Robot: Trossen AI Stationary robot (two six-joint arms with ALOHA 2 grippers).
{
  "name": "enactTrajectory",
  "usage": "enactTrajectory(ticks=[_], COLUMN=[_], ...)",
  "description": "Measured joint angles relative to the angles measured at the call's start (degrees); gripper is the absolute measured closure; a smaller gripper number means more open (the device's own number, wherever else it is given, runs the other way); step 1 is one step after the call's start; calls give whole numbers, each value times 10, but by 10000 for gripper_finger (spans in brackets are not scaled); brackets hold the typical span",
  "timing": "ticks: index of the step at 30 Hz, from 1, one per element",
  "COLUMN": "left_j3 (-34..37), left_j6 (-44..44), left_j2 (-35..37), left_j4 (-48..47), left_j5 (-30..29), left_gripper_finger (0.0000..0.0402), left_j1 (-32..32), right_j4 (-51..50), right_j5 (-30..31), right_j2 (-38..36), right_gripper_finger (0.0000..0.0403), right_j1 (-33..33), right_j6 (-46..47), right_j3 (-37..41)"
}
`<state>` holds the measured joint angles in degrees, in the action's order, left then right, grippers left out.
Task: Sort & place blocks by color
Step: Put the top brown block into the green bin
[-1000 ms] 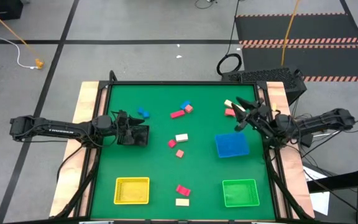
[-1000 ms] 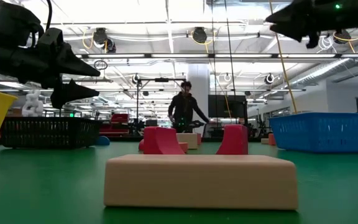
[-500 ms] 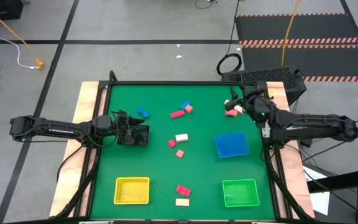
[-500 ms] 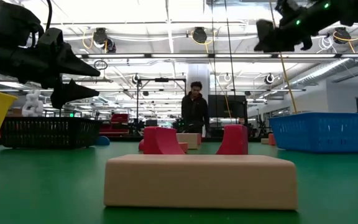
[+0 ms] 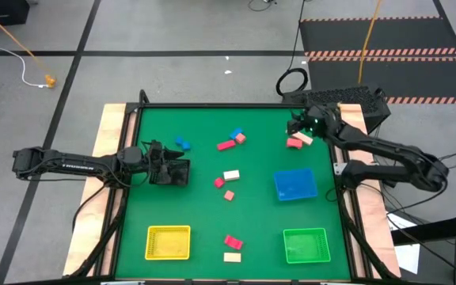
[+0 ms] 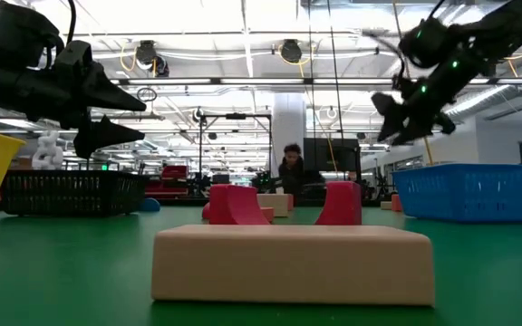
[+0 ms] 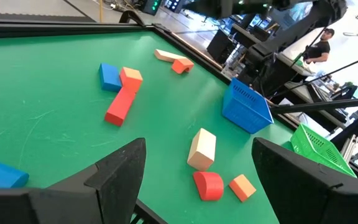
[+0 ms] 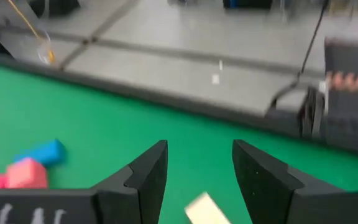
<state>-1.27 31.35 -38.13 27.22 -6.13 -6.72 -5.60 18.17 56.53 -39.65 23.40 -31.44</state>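
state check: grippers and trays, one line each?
left gripper: open, empty, at the black tray
right gripper: open, empty, above the cream block and red block
blue tray: upright, no blocks seen inside
yellow tray: upright, no blocks seen inside
green tray: upright, no blocks seen inside

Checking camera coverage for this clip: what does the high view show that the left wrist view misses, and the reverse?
Only the high view shows the yellow tray, the black tray under the left end effector, and the right end effector above the far-right blocks. Only the left wrist view shows a person beyond the table. Both show the blue tray, green tray, and the central cream block.
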Motion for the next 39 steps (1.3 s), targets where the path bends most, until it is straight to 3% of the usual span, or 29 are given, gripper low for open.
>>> enactTrajectory(ticks=[11, 21, 35, 39], left_j3=[0, 0, 0, 0], left_j6=[0, 0, 0, 0], left_j2=[0, 0, 0, 0], left_j4=[0, 0, 0, 0], left_j5=[0, 0, 0, 0], left_gripper_finger=[108, 108, 108, 108], left_j1=[0, 0, 0, 0], right_j4=[-15, -38, -59, -60], right_j5=[-110, -109, -111, -141], right_j2=[116, 148, 183, 186], right_gripper_finger=[212, 155, 167, 167], right_j1=[-81, -87, -87, -86], right_j6=[-16, -56, -96, -109], right_j3=[0, 0, 0, 0])
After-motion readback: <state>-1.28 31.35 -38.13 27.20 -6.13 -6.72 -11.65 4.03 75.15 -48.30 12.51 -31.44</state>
